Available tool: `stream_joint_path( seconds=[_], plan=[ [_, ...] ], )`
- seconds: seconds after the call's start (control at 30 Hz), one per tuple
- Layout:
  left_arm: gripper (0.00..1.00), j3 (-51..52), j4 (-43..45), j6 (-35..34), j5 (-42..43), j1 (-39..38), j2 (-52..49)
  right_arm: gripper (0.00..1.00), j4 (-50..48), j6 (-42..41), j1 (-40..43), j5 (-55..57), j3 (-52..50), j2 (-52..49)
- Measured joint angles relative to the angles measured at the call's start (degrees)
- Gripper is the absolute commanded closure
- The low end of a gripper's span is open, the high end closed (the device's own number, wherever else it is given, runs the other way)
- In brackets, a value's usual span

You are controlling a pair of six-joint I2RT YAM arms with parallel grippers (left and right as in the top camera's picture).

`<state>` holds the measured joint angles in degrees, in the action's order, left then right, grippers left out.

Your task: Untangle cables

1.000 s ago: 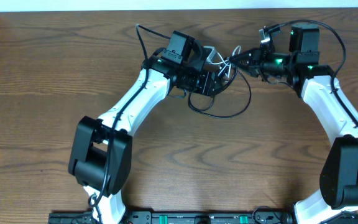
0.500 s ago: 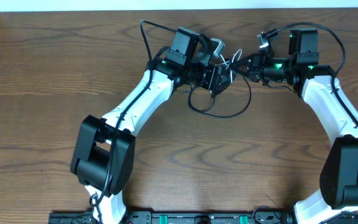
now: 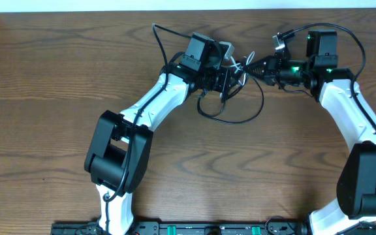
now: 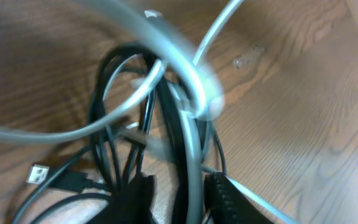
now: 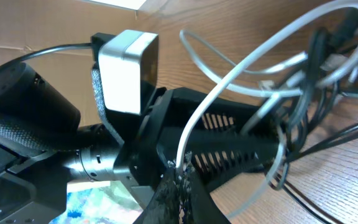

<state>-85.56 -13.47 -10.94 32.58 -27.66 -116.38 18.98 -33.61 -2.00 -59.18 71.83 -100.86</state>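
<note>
The wooden table (image 3: 57, 98) fills the overhead view. My two white-and-black arms reach to its upper middle, the left arm (image 3: 152, 104) slanting up from the lower left and the right arm (image 3: 348, 111) curving in from the right edge. They meet at the tangle there, with both wrists close together.

The black cable (image 4: 163, 118) is the larger of the pair. From above, one wide loop of it lies on the wood just below the two claws. In my left wrist view its strands bunch in the centre and left of the frame. The white cable (image 4: 189, 162) sweeps over them in pale arcs and drops straight down the middle.

My left claw (image 4: 180, 182) is at the bottom of that frame. Its jaws are narrowed, and the white cable and a black strand run between them. I cannot tell whether they pinch either one.

My right claw (image 5: 179, 180), at the bottom centre of its own view, is fully closed. The white cable is nipped at its tip.

A small silver plug (image 4: 37, 173) lies on the table at the lower left of the left wrist view.
</note>
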Motion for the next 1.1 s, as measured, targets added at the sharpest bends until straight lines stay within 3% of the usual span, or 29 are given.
stream_joint_path(
  seconds=[0.07, 0.3, 0.53, 0.77, 1.03, 1.1],
  plan=[
    [0.92, 0.00, 0.35, -0.52, -0.02, 0.07, 0.00, 0.99, 0.00, 0.17, 0.17, -0.02, 0.02, 0.00],
    [0.92, 0.00, 0.44, -2.29, -0.15, 0.24, 0.00, 0.99, -0.35, 0.37, 0.94, -0.20, 0.00, 0.00],
    [0.92, 0.00, -0.57, -2.60, -0.20, 0.57, 0.00, 0.99, -7.32, -0.92, 2.19, -5.09, -0.02, 0.66],
    [0.92, 0.00, -3.30, -2.64, -1.25, 2.14, 0.00, 0.99, -11.98, -4.79, 6.91, -7.80, -0.02, 8.81],
    [0.92, 0.00, -3.43, -2.64, -1.25, 2.38, 0.00, 0.98, -10.01, -5.38, 13.31, -8.48, 0.11, 17.66],
    [0.92, 0.00, -3.43, -2.62, -0.63, 2.43, 0.00, 0.92, -5.35, -4.28, 12.94, -7.78, 0.33, 17.77]
  ],
)
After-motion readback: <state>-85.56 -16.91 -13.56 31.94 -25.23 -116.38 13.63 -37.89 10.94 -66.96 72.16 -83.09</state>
